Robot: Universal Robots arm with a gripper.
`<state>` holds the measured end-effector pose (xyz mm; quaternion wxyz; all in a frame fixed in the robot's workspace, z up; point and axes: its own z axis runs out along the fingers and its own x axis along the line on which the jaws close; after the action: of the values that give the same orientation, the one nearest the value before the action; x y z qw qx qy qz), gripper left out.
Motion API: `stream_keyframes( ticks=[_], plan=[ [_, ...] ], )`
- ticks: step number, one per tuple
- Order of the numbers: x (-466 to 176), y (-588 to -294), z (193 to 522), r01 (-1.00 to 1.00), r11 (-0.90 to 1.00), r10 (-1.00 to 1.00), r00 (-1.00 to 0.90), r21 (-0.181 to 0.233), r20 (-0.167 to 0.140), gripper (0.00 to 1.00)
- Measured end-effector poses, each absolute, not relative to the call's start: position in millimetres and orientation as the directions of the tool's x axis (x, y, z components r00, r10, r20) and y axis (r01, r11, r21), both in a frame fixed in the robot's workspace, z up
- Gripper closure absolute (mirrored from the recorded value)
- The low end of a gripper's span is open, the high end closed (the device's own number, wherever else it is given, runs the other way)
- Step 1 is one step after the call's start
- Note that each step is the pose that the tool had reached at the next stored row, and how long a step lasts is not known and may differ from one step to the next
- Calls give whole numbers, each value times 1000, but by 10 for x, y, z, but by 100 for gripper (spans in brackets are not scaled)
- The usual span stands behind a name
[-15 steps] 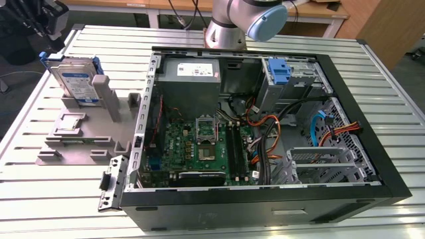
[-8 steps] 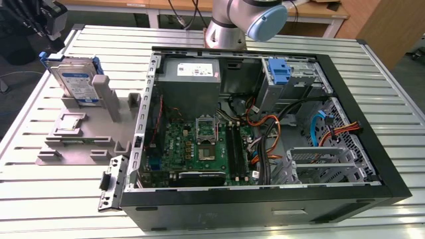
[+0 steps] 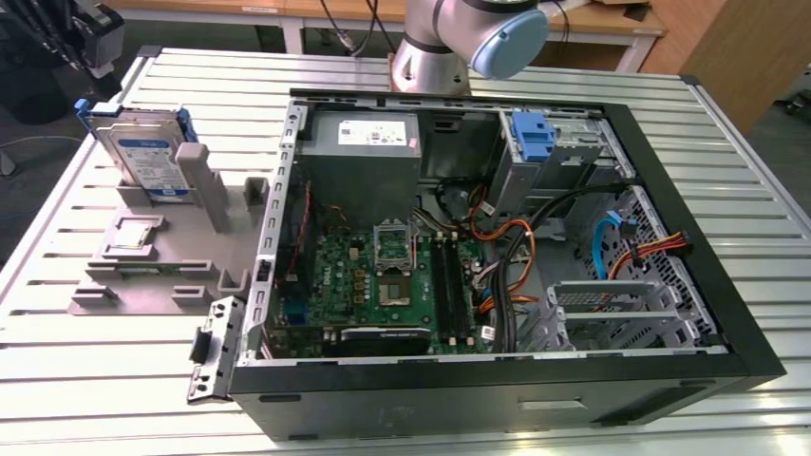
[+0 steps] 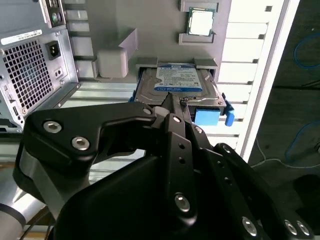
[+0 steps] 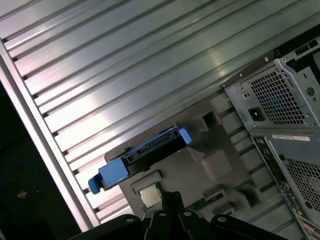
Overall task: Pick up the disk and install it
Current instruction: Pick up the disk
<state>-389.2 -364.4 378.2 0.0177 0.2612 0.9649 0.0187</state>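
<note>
The disk point(image 3: 142, 157) stands on edge in a grey fixture point(image 3: 165, 275) on the table, at the exterior view's left, outside the computer case. It is silver with a blue-and-white label and a blue bracket around it. In the second wrist view the disk point(image 4: 177, 85) lies just beyond my gripper point(image 4: 170, 106), whose black fingers meet at the tips with nothing between them. In the first wrist view the disk point(image 5: 145, 152) shows edge-on, a little apart from the gripper point(image 5: 172, 199). In the exterior view the gripper point(image 3: 86, 38) hangs above and behind the disk.
The open computer case point(image 3: 747, 361) fills the table's middle and the exterior view's right, with a grey power supply point(image 3: 365, 142), a blue caddy point(image 3: 535, 138) and a metal drive cage point(image 3: 609, 309) inside. A processor chip point(image 4: 201, 22) rests on the fixture. The ribbed table point(image 3: 76, 380) surrounds it.
</note>
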Motion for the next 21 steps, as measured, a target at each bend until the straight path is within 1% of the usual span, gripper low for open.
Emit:
stream_keyframes(
  ticks=[4,9,21],
  plan=[
    [-3893,-3644,3779,545,837,546,-837,44,-22,90],
    [-3894,-3644,3780,569,821,570,-822,38,-5,90],
    [-3892,-3645,3779,697,716,697,-717,32,2,90]
  ],
)
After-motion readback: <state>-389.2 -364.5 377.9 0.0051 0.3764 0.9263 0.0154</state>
